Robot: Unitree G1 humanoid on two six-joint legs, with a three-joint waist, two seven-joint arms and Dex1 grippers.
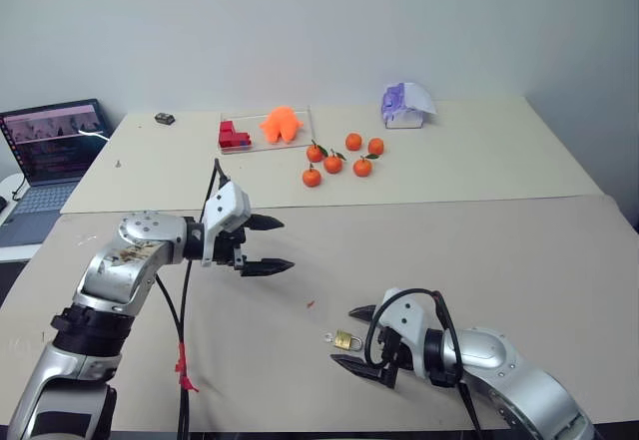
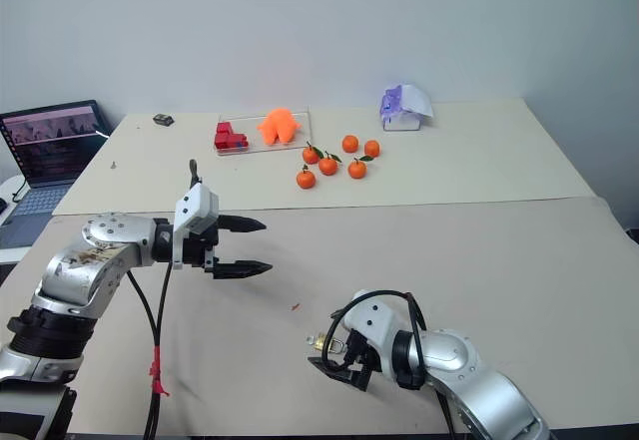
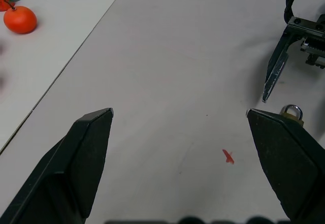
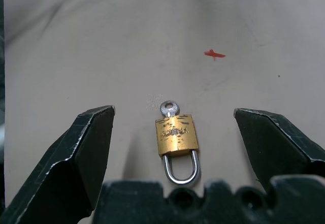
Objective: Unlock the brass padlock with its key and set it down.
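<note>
The brass padlock (image 4: 176,135) lies flat on the surface (image 1: 519,260), the key (image 4: 169,108) in its base, between the wide-open right end effector (image 1: 361,340); left end effector (image 1: 266,245) open, empty; small, rigid, slick; best pinched across its body.

Unreadable stamp on brass padlock (image 4: 176,134)

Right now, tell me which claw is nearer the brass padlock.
Right. The right claw is open around the brass padlock, which lies on the table between its fingers, untouched. The left claw hovers open well away, up and to the padlock's left.
</note>
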